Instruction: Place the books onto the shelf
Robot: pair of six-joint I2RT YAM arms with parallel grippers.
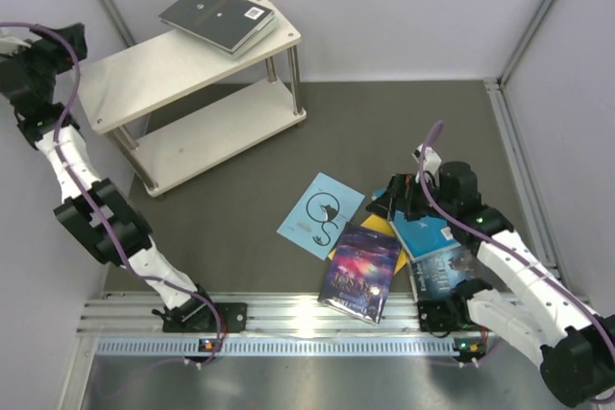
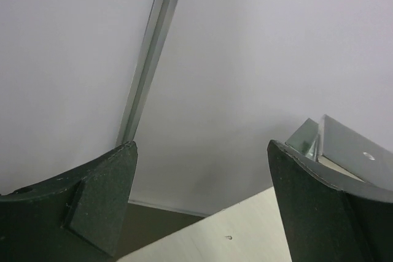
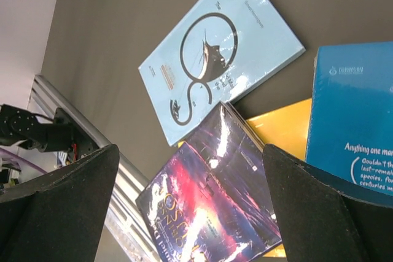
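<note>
Two dark books [image 1: 219, 16] lying stacked on shelf [image 1: 144, 72] top board. Left gripper [image 2: 199, 151] hovering near shelf's left end, jaws spread, holding nothing. Five loose books [image 1: 362, 271] lying scattered well right of shelf. Right gripper [image 3: 190, 151] hanging above them, jaws spread, probably preparing next pick.

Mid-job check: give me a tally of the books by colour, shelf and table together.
Green, stacked on the shelf: 2 - dark green book, grey-green book
Blue, on the table: 3 - light blue book, bright blue book, dark blue book
Purple: 1 - purple galaxy book
Yellow: 1 - yellow book
Total: 7
</note>
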